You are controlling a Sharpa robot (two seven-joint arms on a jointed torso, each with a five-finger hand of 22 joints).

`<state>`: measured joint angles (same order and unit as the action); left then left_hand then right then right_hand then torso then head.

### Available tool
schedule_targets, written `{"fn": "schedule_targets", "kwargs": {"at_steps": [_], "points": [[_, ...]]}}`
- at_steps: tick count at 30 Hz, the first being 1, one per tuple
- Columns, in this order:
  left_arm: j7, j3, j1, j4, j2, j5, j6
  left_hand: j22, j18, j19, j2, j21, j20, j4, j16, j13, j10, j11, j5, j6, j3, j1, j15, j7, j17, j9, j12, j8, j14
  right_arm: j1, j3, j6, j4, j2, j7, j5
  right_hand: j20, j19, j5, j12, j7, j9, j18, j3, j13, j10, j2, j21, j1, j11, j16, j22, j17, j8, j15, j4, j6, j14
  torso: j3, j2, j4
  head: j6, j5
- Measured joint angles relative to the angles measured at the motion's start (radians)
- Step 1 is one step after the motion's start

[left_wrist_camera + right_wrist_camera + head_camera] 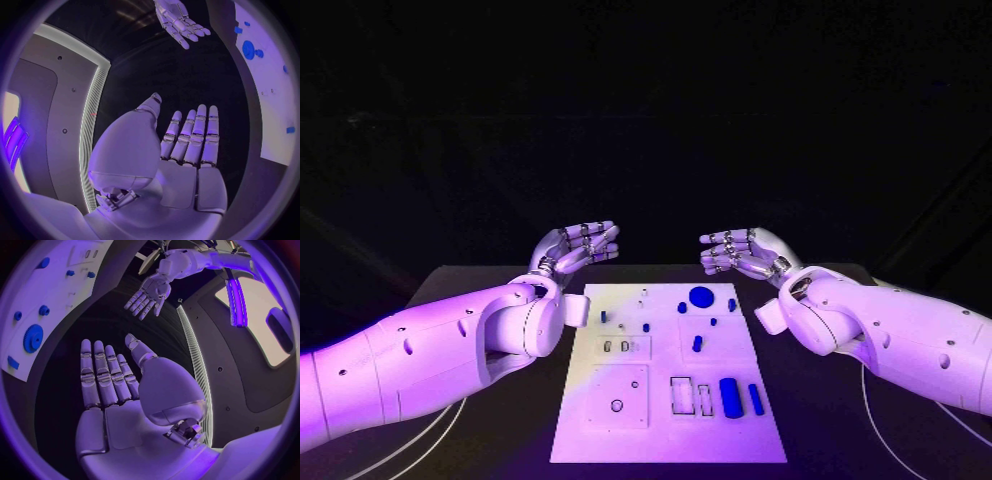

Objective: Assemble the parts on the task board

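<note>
The white task board [668, 420] lies in the middle of the black table. Several blue parts lie on it: a round gear [701, 296] near its far edge, small pieces [697, 343] in the middle, and long blocks [730, 392] near the front right. My left hand [578, 244] hovers beyond the board's far left corner, fingers apart, holding nothing. My right hand [740, 250] hovers beyond the far right corner, likewise empty. The left wrist view shows my left hand [187, 145] flat with straight fingers, and the board [265, 90] off to one side. The right wrist view shows my right hand [109, 380] the same way.
Recessed slots and outlined pockets [684, 394] mark the board's front half. Thin white cables [423, 440] trail across the table at both sides of the board. Black table surface [805, 430] surrounds the board.
</note>
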<state>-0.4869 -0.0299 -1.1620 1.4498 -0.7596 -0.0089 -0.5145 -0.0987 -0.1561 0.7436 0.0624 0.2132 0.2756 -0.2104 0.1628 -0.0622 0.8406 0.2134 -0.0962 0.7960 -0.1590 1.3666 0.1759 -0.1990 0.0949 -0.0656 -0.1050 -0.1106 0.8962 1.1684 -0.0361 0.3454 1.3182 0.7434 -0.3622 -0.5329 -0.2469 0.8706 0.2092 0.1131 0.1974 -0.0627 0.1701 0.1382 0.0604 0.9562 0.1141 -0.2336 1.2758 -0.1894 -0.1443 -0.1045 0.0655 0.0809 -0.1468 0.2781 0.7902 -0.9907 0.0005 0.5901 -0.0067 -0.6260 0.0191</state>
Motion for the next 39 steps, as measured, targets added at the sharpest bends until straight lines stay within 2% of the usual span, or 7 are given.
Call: {"fn": "schedule_targets", "kwargs": {"at_steps": [7, 15, 16, 18, 30, 33, 39], "points": [[0.005, 0.0, -0.001, 0.061, -0.054, -0.001, 0.015, -0.001, -0.015, 0.125, -0.011, 0.027, -0.021, 0.03, 0.011, -0.001, 0.102, -0.021, 0.0, 0.091, 0.014, 0.011, -0.029, -0.024, 0.018, 0.0, -0.003, 0.0, 0.118, 0.022, 0.008, 0.031, -0.011, 0.007, 0.007, -0.139, 0.056, 0.127, 0.0, 0.0, 0.018, -0.005, 0.0, 0.057, 0.004, 0.118, -0.037, -0.104, 0.037, 0.034, -0.035, -0.044, 0.019, 0.007, 0.054, 0.009, 0.12, -0.16, 0.0, 0.029, 0.001, 0.011, 0.0], [0.019, 0.001, -0.003, 0.168, -0.104, -0.005, 0.05, -0.003, -0.015, 0.228, -0.022, 0.05, -0.049, 0.057, 0.047, -0.005, 0.176, -0.044, 0.0, 0.15, 0.015, 0.013, -0.059, -0.026, 0.054, 0.0, -0.003, 0.0, 0.228, 0.045, 0.019, 0.027, -0.018, 0.008, 0.083, -0.407, 0.133, 0.272, 0.023, -0.009, -0.018, -0.006, 0.0, 0.085, 0.008, 0.243, -0.076, -0.328, 0.042, 0.086, -0.164, -0.167, 0.106, 0.008, 0.127, 0.006, 0.215, -0.403, -0.0026, 0.068, 0.0062, 0.017, -0.012], [0.021, 0.002, -0.003, 0.18, -0.109, -0.005, 0.053, -0.006, -0.015, 0.266, -0.028, 0.062, -0.061, 0.067, 0.065, -0.007, 0.203, -0.052, 0.0, 0.17, 0.016, 0.019, -0.071, -0.02, 0.071, 0.0, -0.003, 0.0, 0.266, 0.048, 0.02, 0.022, -0.018, 0.007, 0.099, -0.445, 0.156, 0.313, 0.039, -0.026, -0.032, -0.006, 0.0, 0.103, 0.012, 0.285, -0.104, -0.441, 0.013, 0.104, -0.282, -0.236, 0.19, -0.001, 0.15, 0.005, 0.247, -0.447, -0.003, 0.073, 0.0075, 0.017, -0.014], [0.024, 0.004, -0.003, 0.202, -0.119, -0.006, 0.061, -0.007, -0.015, 0.286, -0.028, 0.069, -0.068, 0.072, 0.077, -0.007, 0.217, -0.058, 0.0, 0.18, 0.017, 0.02, -0.079, -0.017, 0.083, -0.001, -0.003, 0.0, 0.286, 0.056, 0.02, 0.007, -0.018, 0.005, 0.133, -0.523, 0.168, 0.332, 0.043, -0.041, -0.042, -0.006, 0.0, 0.116, 0.014, 0.307, -0.121, -0.527, -0.015, 0.115, -0.384, -0.285, 0.259, -0.01, 0.163, 0.003, 0.266, -0.468, -0.0038, 0.083, 0.0097, 0.021, -0.02], [0.04, 0.013, -0.005, 0.28, -0.156, -0.008, 0.084, -0.007, -0.015, 0.288, -0.028, 0.069, -0.07, 0.072, 0.081, -0.007, 0.218, -0.058, 0.0, 0.18, 0.017, 0.02, -0.081, -0.017, 0.089, -0.001, -0.003, 0.004, 0.288, 0.094, 0.023, -0.107, -0.003, -0.023, 0.329, -0.973, 0.164, 0.365, 0.009, -0.047, -0.059, -0.007, 0.0, 0.174, 0.009, 0.253, -0.149, -0.797, -0.064, 0.118, -0.673, -0.556, 0.491, -0.01, 0.166, -0.012, 0.282, -0.471, -0.007, 0.136, 0.0185, 0.036, -0.033], [0.043, 0.013, -0.005, 0.285, -0.157, -0.008, 0.089, -0.007, -0.015, 0.288, -0.028, 0.069, -0.07, 0.072, 0.081, -0.007, 0.218, -0.058, 0.0, 0.18, 0.017, 0.02, -0.081, -0.017, 0.09, -0.001, -0.003, 0.004, 0.287, 0.097, 0.023, -0.126, 0.0, -0.034, 0.354, -1.037, 0.161, 0.378, 0.008, -0.047, -0.059, -0.007, -0.016, 0.18, 0.008, 0.245, -0.147, -0.857, -0.069, 0.115, -0.737, -0.633, 0.553, -0.01, 0.166, -0.018, 0.282, -0.471, -0.0082, 0.147, 0.0198, 0.039, -0.03], [0.046, 0.013, -0.005, 0.291, -0.154, -0.009, 0.099, -0.007, -0.015, 0.29, -0.028, 0.069, -0.072, 0.077, 0.088, -0.007, 0.218, -0.058, 0.0, 0.18, 0.015, 0.02, -0.081, -0.017, 0.094, -0.001, -0.003, 0.004, 0.287, 0.101, 0.023, -0.159, -0.001, -0.05, 0.381, -1.114, 0.161, 0.378, -0.002, -0.047, -0.059, -0.007, -0.016, 0.188, 0.007, 0.226, -0.151, -0.886, -0.073, 0.109, -0.777, -0.665, 0.588, -0.01, 0.163, -0.026, 0.282, -0.474, -0.0107, 0.163, 0.0236, 0.043, -0.037]]}}
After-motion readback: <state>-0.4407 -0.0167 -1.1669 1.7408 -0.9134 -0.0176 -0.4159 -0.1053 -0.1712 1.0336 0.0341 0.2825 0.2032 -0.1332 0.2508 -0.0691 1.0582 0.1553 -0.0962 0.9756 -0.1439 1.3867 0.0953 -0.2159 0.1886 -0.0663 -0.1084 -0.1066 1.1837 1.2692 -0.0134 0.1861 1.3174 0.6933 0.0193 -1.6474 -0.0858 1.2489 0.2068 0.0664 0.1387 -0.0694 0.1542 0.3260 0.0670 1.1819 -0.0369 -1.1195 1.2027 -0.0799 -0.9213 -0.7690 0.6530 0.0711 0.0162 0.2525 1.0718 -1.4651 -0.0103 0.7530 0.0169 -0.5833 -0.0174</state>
